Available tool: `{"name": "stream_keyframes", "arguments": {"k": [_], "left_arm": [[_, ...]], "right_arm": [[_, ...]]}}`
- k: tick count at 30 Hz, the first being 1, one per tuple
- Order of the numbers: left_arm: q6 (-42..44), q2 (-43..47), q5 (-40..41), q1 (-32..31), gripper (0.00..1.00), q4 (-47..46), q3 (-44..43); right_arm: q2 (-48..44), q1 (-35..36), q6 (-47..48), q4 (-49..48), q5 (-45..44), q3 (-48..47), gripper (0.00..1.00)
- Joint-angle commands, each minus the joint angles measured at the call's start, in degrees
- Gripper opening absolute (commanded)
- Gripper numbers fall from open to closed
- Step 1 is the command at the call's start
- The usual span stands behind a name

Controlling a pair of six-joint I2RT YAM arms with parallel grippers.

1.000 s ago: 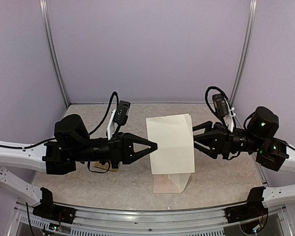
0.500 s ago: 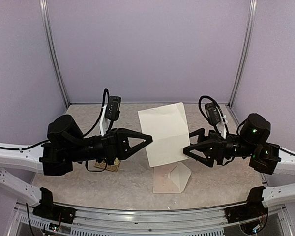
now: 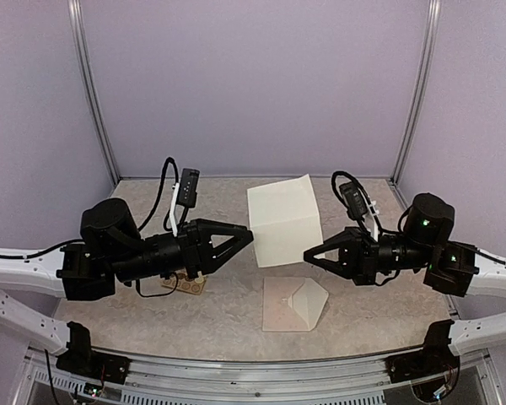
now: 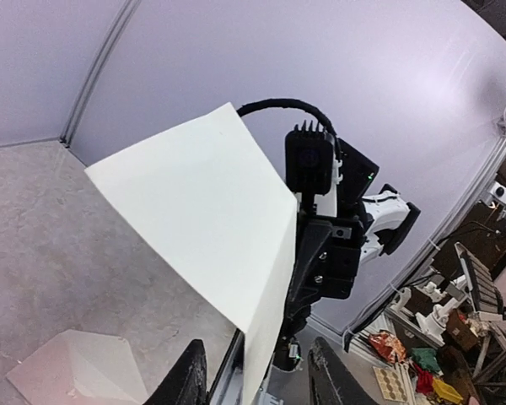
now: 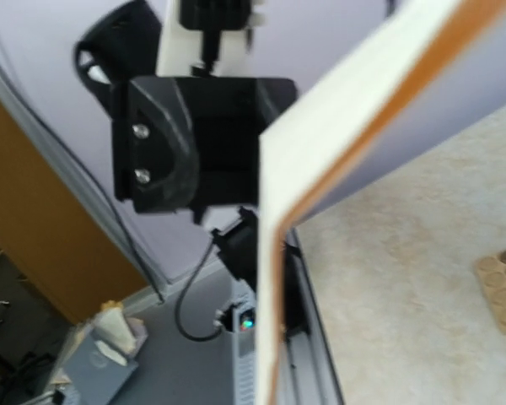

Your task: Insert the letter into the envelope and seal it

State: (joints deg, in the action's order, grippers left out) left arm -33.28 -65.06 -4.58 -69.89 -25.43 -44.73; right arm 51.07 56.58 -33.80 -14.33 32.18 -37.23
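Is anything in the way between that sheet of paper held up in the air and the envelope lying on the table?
No, nothing visible. The letter hangs above the table just beyond the envelope, whose flap lies open.

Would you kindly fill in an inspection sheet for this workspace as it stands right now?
Surface: speckled beige tabletop; no spills seen.
Job's things: the letter, a folded white sheet, is held off the table between the arms; the envelope lies on the table in front of it, with the letter not inside.
Clutter: sticker sheet, partly under the left arm.
Grippers: left claw open, fingers either side of the letter's edge; right claw shut on the letter's lower right corner.
Cables: left wrist cable and right wrist cable, both black loops.
Surroundings: lilac walls, metal posts.
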Motion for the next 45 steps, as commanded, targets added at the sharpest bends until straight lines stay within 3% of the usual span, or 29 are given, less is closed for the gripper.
{"name": "stream_keyframes", "arguments": {"k": [1,5,14,22,33,41,45], "left_arm": [[2.8,6.4,12.3,-0.2,0.43,11.6,-0.4],[5.5,10.2,16.3,-0.3,0.49,19.4,-2.5],[11.7,2.0,5.0,-1.1,0.49,32.2,-13.5],[14.4,-4.6,-0.4,-2.0,0.49,36.1,-17.9],[15.7,-7.5,-1.3,-2.0,0.52,38.5,-19.1],[15.5,-7.9,-6.7,-2.0,0.40,38.1,-18.7],[14.9,-8.5,-9.2,-2.1,0.19,38.0,-18.4]], "right_arm": [[-0.8,0.4,3.2,8.8,-4.4,-3.3,0.00],[0.0,0.3,5.1,13.6,-3.2,-5.1,0.00],[5.9,0.5,8.8,20.9,5.1,-10.3,0.00],[10.3,1.5,12.2,26.6,7.4,-14.3,0.00],[13.3,3.4,15.1,30.3,8.2,-17.5,0.00],[13.7,3.4,15.9,31.3,7.3,-18.4,0.00],[13.8,3.4,16.2,32.9,4.8,-19.1,0.00]]}}
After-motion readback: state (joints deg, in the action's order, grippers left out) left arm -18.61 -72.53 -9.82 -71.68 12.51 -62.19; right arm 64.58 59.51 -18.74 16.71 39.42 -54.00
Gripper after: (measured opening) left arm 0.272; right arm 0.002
